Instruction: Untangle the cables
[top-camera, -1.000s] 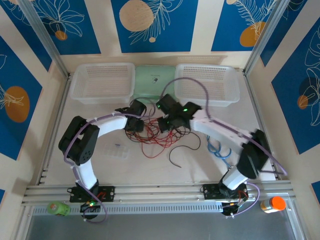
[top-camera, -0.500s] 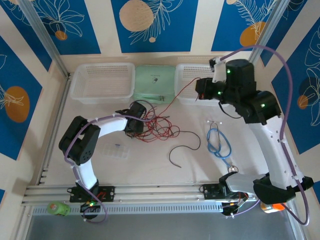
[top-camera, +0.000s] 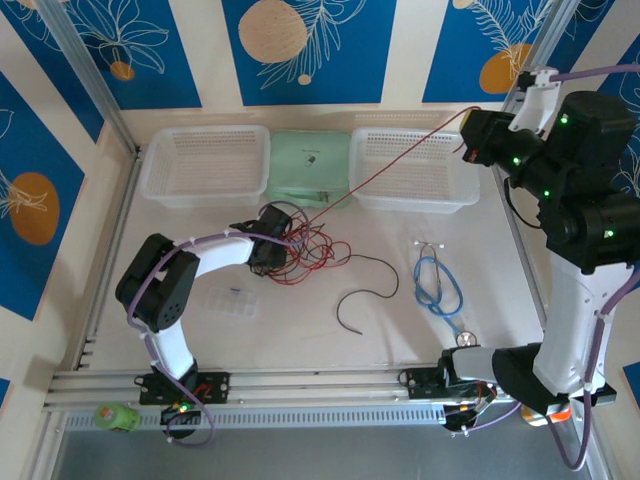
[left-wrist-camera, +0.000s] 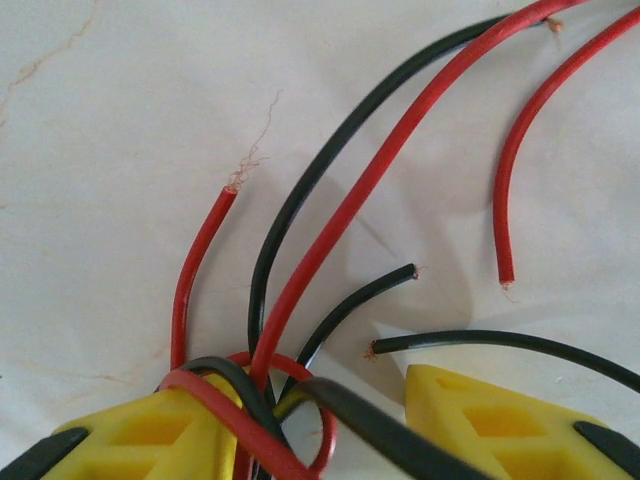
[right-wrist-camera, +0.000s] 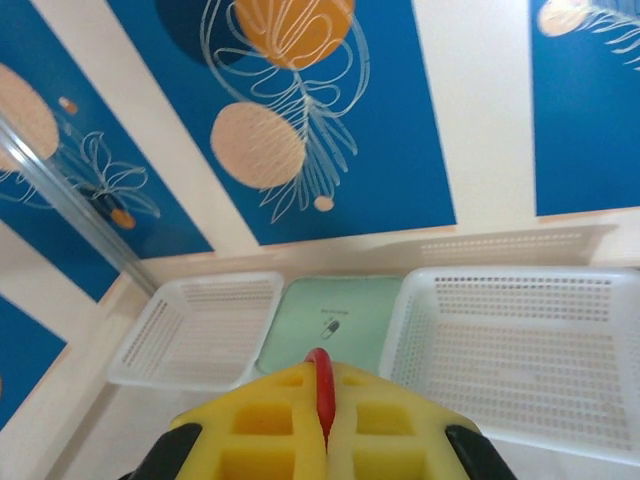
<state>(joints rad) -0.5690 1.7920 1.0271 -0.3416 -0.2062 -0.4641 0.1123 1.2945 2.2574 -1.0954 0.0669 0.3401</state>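
The cables (top-camera: 308, 250) lie as a red and black tangle at the table's middle left. My left gripper (top-camera: 268, 250) is down on the tangle's left end. In the left wrist view its yellow fingers (left-wrist-camera: 140, 435) stand apart, red and black strands (left-wrist-camera: 300, 290) draped over the left one and running between them. My right gripper (top-camera: 470, 150) is raised at the back right, shut on one red cable (top-camera: 400, 165) that stretches taut from the tangle up to it. The red cable (right-wrist-camera: 320, 370) shows pinched between its yellow pads. One black cable (top-camera: 365, 290) trails out of the tangle's right side.
Two white baskets (top-camera: 205, 165) (top-camera: 415, 170) stand at the back with a pale green box (top-camera: 308, 165) between them. A blue stethoscope lies at the right. A small clear plastic box sits near the left arm.
My right arm has swung from the tangle up and away to the back right, drawing one red cable out taut. The left gripper has stayed on the tangle.
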